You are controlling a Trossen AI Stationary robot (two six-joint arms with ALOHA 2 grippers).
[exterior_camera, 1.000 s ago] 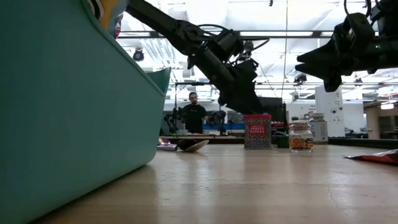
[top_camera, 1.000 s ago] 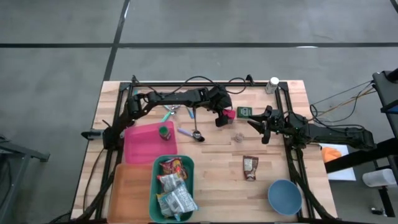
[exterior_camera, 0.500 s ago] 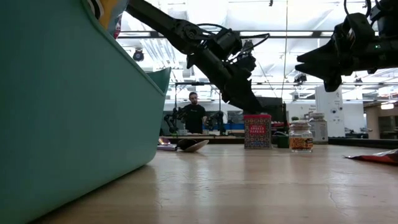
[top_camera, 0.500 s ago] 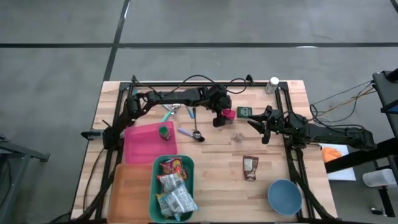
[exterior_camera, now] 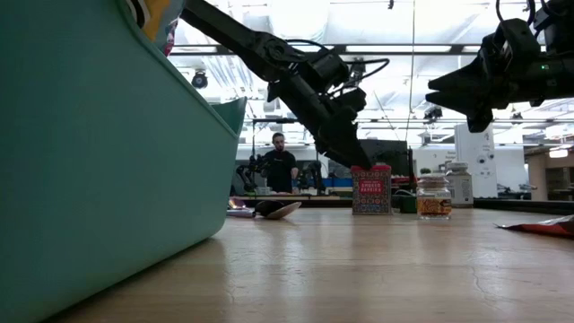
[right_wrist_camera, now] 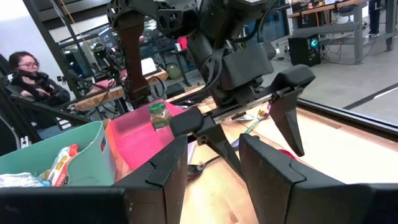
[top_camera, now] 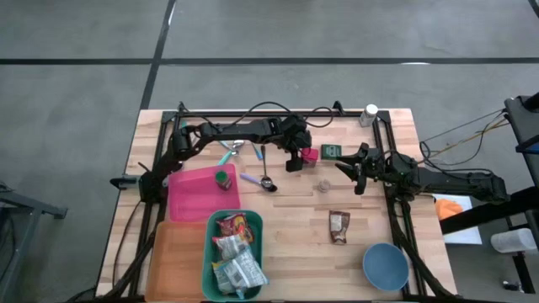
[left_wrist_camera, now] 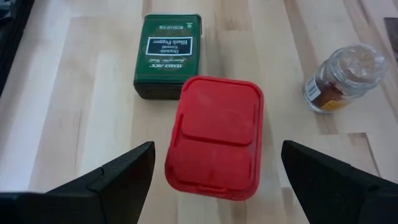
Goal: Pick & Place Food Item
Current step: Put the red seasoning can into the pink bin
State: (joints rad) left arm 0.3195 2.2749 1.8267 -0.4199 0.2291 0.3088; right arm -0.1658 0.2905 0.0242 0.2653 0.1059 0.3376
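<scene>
Your left gripper hangs directly over the red tin, fingers spread wide with one finger on each side of the lid and clear of it; nothing is grasped. In the low view the gripper's tips sit just at the tin's top edge, tin standing upright on the table. Whether a tip touches the lid cannot be told.

Just beyond the tin from your left gripper lies the green pepper tin, flat on the wood, its near edge touching or almost touching the red tin. Off to one side of the left gripper, near but apart from the red tin, stands a small glass spice jar, tilted in the wrist view.

Your right gripper waits in the air beside the left one, on the far side of the spice jar, pointed toward it. Its fingers stand partly apart with a narrow gap and hold nothing.

Behind your left gripper, toward its arm's base, lie a spoon and a pink tray carrying a small green-lidded jar. The teal bin holds snack packets.
</scene>
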